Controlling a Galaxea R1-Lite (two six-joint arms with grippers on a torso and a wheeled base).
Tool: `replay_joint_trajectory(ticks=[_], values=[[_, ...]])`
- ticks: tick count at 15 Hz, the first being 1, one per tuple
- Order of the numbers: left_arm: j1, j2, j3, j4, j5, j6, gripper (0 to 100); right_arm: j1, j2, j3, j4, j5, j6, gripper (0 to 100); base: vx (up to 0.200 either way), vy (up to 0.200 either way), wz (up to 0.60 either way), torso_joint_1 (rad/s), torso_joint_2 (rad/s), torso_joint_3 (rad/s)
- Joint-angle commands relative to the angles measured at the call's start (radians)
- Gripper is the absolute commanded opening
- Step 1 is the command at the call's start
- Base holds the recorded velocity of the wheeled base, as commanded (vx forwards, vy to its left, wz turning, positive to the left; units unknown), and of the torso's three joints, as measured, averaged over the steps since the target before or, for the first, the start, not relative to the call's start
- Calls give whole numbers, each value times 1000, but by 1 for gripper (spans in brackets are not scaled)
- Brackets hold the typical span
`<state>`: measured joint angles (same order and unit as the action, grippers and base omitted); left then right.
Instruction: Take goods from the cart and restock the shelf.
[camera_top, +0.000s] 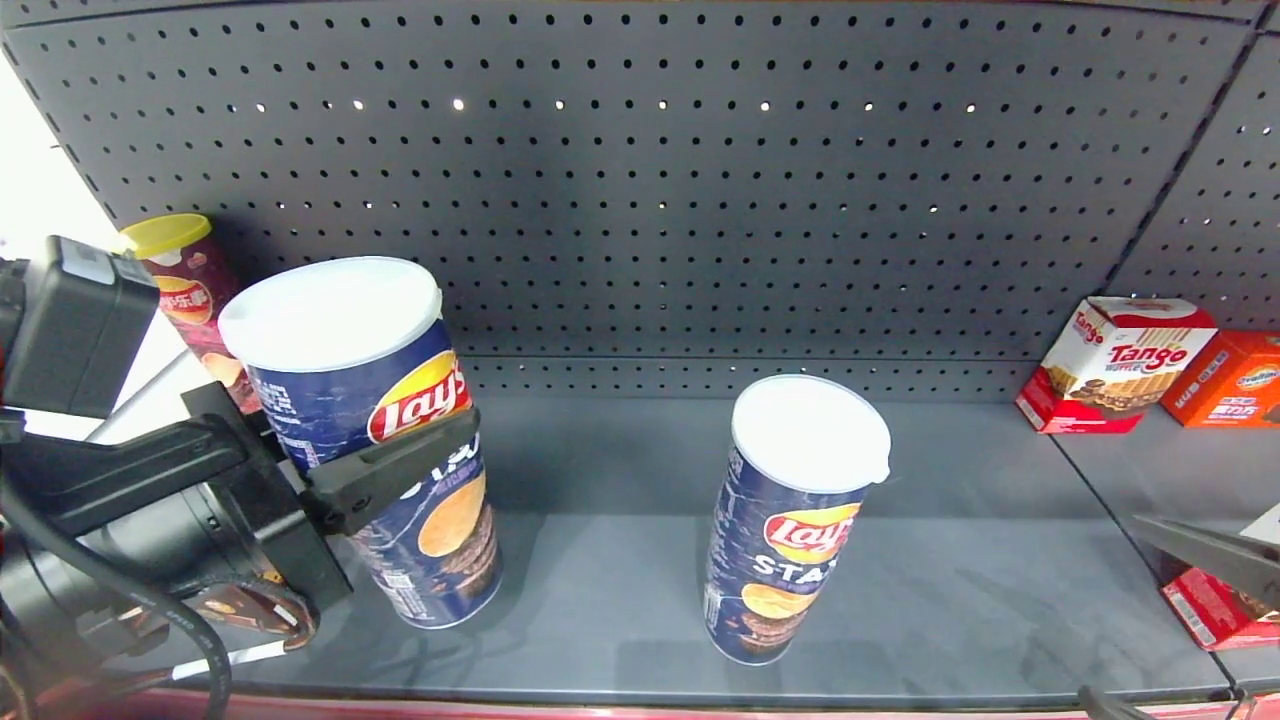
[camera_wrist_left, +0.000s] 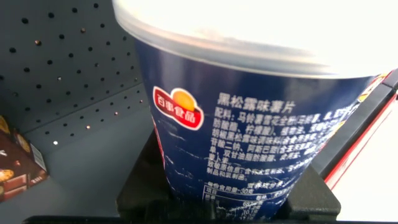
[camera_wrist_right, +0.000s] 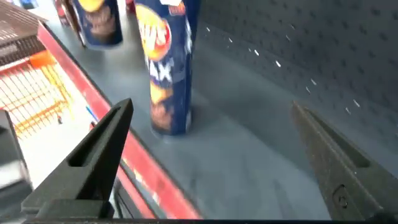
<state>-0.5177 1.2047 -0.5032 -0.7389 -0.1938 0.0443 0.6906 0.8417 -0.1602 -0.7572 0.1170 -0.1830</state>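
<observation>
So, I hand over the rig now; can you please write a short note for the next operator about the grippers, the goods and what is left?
Left gripper: jaws shut on the blue chip can, which is tilted and low over the left part of the shelf. I cannot tell if its base touches.
Right gripper: jaws open, empty, at the shelf's right side.
Done: the second blue can stands upright mid-shelf.
Left: set the held can upright and release it, then probably fetch more goods.

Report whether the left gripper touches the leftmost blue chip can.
Touching. Head view shows the left gripper with a finger pressed across the blue chip can, clamping it.
</observation>
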Motion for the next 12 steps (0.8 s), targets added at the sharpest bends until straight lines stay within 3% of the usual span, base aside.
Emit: replay_joint_trajectory(ticks=[1,4,6,8,12], values=[[-4,-2,2,0,1,13,0,0,-230,53,136,-23,0,100,0,0,0,0,0,0],[-32,-2,2,0,20,36,0,-3,-426,88,357,-25,40,100,0,0,0,0,0,0],[-64,-2,5,0,56,37,0,-28,-495,107,423,-43,79,100,0,0,0,0,0,0],[-82,-2,15,-2,60,37,0,-94,-541,160,461,-54,99,100,0,0,0,0,0,0],[-82,-2,26,-4,59,31,0,-312,-722,134,763,-46,135,100,0,0,0,0,0,0]])
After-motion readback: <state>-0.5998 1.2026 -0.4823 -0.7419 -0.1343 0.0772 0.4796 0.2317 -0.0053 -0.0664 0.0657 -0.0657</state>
